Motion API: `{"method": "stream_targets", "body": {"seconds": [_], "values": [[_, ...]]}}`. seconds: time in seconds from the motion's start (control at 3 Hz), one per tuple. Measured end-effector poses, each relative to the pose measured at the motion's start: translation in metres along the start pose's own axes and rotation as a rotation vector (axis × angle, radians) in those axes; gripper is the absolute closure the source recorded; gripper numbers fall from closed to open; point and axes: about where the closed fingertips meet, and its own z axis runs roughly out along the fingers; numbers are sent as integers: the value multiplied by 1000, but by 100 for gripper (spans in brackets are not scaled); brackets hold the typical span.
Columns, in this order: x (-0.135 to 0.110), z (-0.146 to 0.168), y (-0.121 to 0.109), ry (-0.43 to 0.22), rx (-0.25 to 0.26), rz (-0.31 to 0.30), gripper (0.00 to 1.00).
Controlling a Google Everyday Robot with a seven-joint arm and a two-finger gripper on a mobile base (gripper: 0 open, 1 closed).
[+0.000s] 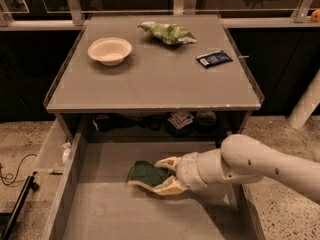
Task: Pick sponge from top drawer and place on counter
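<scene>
The sponge (146,174), dark green on top with a pale yellow layer below, is held just above the floor of the open top drawer (100,209), near its back middle. My gripper (164,176) reaches in from the right and sits at the sponge's right end. One pale finger (168,162) is on the far side and the other on the near side, both against the sponge. The sponge is just off the drawer floor. The grey counter (155,79) is above and behind the drawer.
On the counter stand a white bowl (109,50) at the left, a wrinkly light-green chip bag (167,32) at the back and a small dark blue packet (214,58) at the right. Dark clutter sits on a shelf under the counter. A cable lies on the floor at the left.
</scene>
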Motion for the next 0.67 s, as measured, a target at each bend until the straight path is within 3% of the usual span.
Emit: {"method": "stream_targets", "body": {"seconds": [0.67], "values": [[-56,-84,10,15,95,-42,100]]}}
